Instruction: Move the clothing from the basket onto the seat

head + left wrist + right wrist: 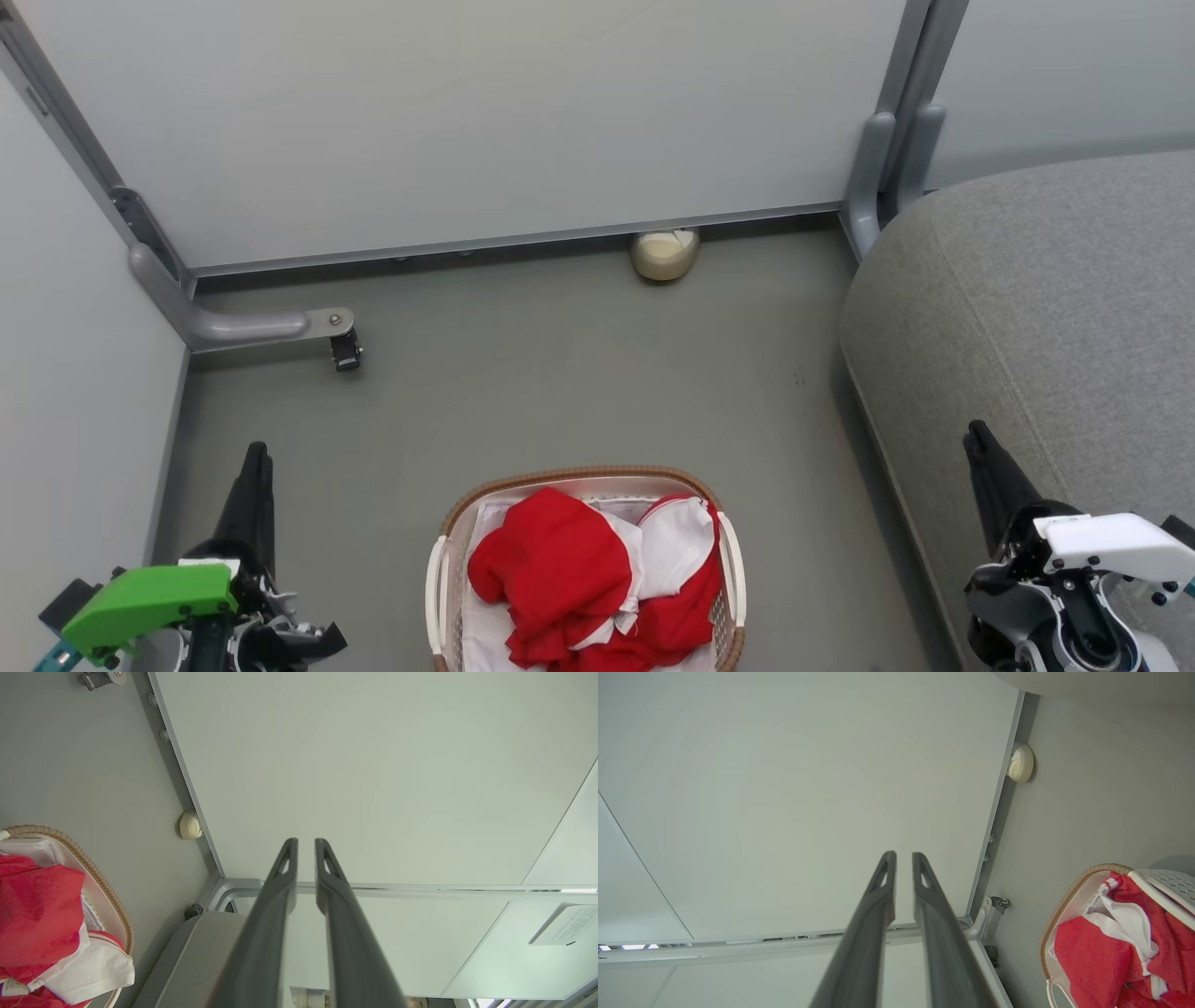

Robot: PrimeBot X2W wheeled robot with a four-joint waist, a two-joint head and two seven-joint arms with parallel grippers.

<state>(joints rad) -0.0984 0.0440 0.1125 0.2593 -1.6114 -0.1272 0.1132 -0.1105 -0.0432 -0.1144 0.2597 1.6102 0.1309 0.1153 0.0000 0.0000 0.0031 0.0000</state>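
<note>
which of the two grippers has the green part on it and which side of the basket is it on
The left gripper, at the lower left of the head view, left of the basket. Its wrist housing is bright green; the right gripper, by the grey seat, has a white one.

My count: one oval white perforated plastic basket with brown woven rim (439,579); two red fabric garments with white panels (560,569) in it; one rounded grey upholstered seat cushion (1027,308); one cream dome-shaped floor stop (664,254); my two dark-fingered grippers, left (254,457) and right (977,435).
</note>
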